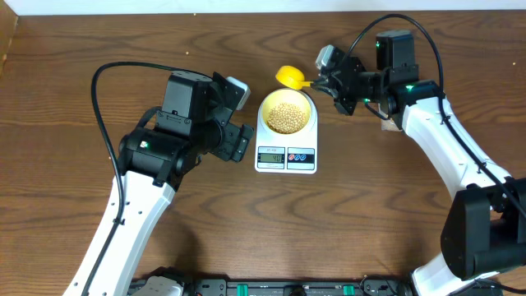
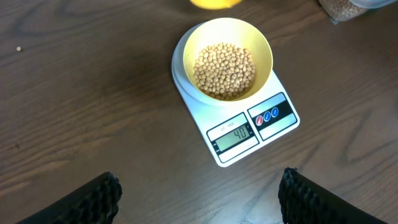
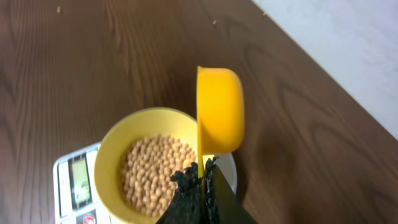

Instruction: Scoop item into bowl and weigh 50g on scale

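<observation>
The pale yellow bowl (image 1: 287, 99) sits on the white scale (image 1: 286, 158), holding a heap of tan beans (image 1: 286, 117). In the left wrist view the scale (image 2: 249, 134) shows 40 on its display, below the bowl (image 2: 186, 43) of beans (image 2: 224, 70). My right gripper (image 1: 322, 82) is shut on the handle of a yellow scoop (image 1: 288, 76), which hangs tipped on its side at the bowl's far rim. The scoop (image 3: 219, 112) looks empty above the bowl (image 3: 112, 143), and my right gripper (image 3: 204, 177) pinches its handle. My left gripper (image 1: 238, 115) stands open to the left of the scale, its fingers (image 2: 93, 199) wide apart over bare wood.
A clear tub holding more beans (image 2: 348, 6) shows at the top right of the left wrist view. One stray bean (image 2: 18, 48) lies on the wood at the left. The table's far edge meets a white surface (image 3: 348, 50) behind the scoop.
</observation>
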Controlling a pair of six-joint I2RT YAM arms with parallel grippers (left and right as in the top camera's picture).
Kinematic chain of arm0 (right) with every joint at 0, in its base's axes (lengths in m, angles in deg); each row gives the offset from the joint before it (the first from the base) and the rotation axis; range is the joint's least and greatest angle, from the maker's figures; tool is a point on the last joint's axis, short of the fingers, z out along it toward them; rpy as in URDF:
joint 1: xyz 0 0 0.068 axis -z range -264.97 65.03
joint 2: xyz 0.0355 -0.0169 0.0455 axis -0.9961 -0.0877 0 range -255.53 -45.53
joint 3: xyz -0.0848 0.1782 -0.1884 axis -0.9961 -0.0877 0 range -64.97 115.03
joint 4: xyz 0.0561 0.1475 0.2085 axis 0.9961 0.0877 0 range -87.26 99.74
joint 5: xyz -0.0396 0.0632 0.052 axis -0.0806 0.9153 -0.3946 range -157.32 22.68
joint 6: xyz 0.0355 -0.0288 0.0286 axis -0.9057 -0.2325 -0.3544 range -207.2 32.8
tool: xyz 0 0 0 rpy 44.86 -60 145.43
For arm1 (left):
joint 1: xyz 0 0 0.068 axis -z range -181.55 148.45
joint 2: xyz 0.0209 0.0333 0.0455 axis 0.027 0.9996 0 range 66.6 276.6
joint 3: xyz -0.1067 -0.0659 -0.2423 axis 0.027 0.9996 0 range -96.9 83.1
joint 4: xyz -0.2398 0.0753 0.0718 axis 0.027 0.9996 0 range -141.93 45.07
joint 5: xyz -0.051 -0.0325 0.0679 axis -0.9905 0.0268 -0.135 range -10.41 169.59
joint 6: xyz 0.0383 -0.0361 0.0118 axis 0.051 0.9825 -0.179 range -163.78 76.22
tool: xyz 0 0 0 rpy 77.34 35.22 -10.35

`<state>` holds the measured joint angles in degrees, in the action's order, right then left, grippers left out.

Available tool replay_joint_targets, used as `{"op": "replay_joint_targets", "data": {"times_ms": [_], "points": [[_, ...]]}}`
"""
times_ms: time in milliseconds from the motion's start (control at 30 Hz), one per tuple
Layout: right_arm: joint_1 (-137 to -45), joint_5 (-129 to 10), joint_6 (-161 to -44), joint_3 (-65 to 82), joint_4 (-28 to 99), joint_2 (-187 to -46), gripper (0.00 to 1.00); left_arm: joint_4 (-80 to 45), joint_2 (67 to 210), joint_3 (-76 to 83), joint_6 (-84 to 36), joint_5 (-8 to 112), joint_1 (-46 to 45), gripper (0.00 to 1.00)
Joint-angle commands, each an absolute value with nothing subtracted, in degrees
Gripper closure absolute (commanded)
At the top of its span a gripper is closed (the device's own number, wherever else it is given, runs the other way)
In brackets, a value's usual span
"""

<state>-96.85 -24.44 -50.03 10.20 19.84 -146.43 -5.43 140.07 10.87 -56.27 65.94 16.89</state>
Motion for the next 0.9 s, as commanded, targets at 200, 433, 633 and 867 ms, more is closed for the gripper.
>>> {"op": "replay_joint_targets", "data": {"times_ms": [200,433,633,867], "points": [[-96.91,-30.45,-57.75,10.36,12.63,-145.77,0.99,-5.23,140.22,10.89,-57.04,65.22,16.67,0.17],[-96.91,-55.02,-61.03,10.36,10.42,-143.26,0.99,-5.23,140.22,10.89,-57.04,65.22,16.67,0.17],[-96.91,-73.23,-64.41,10.36,9.83,-141.42,0.99,-5.23,140.22,10.89,-57.01,65.22,16.67,0.17],[-96.82,-88.7,-62.69,10.36,11.56,-140.66,0.99,-5.23,140.22,10.89,-57.01,65.22,16.67,0.17]]}}
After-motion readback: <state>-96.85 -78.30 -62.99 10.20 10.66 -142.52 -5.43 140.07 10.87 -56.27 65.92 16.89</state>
